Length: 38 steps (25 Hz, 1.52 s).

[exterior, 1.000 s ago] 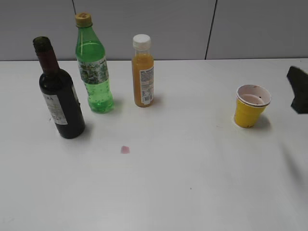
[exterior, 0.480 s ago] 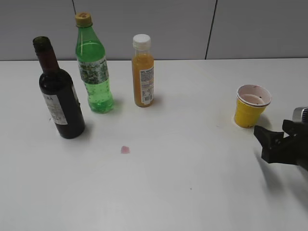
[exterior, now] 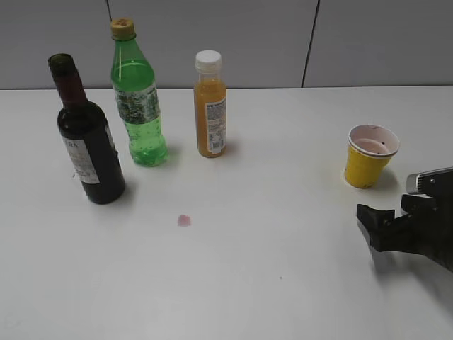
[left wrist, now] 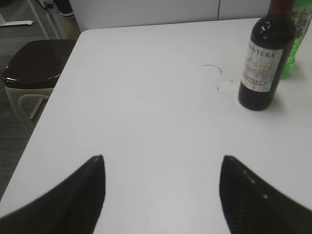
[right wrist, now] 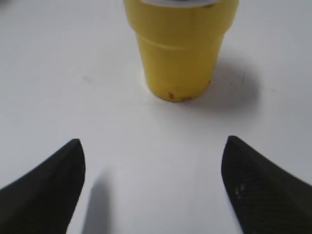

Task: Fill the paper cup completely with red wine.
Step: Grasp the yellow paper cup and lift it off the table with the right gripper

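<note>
The yellow paper cup (exterior: 369, 159) stands upright at the right of the white table, and it also shows in the right wrist view (right wrist: 180, 46). The dark wine bottle (exterior: 86, 142) with white label and maroon neck stands at the far left, uncapped; it also shows in the left wrist view (left wrist: 265, 58). My right gripper (exterior: 382, 228) is open and empty, low over the table just in front of the cup, fingers (right wrist: 151, 146) apart and short of it. My left gripper (left wrist: 162, 163) is open and empty, well short of the wine bottle; it is outside the exterior view.
A green soda bottle (exterior: 136, 99) and an orange juice bottle (exterior: 210, 106) stand behind and right of the wine bottle. A small pink spot (exterior: 184, 220) marks the table. A dark stool (left wrist: 34, 68) stands off the table's left edge.
My right arm has come in from the right edge, down and leftward, and now sits in front of the cup. The bottles and cup have not moved.
</note>
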Motion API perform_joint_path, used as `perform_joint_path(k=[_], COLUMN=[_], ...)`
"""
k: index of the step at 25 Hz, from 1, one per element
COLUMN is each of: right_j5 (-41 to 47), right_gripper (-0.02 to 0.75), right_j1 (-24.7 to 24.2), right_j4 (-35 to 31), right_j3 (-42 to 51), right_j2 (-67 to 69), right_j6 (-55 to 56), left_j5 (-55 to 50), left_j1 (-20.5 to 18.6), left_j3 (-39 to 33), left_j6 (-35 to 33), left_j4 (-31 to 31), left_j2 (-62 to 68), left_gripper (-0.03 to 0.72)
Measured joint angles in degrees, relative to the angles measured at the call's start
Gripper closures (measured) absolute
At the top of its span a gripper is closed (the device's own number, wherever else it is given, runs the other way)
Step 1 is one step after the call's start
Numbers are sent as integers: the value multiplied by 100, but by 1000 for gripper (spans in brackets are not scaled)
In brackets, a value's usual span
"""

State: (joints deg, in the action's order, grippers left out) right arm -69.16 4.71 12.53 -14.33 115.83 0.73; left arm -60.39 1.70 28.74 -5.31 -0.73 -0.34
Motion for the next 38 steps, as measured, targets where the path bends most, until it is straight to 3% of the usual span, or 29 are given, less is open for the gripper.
perform_joint_path(k=[20, 38], right_j5=[-129, -898], right_gripper=[83, 113], right_j1=[0, 0], right_j4=[-99, -20], right_j3=[-1390, -2165], right_j2=[1043, 1914], right_j6=[2, -145], left_j5=[0, 0], left_j1=[0, 0], left_j3=[0, 0], left_j6=[0, 0], left_j4=[0, 0], left_j2=[0, 0], left_gripper=[134, 134])
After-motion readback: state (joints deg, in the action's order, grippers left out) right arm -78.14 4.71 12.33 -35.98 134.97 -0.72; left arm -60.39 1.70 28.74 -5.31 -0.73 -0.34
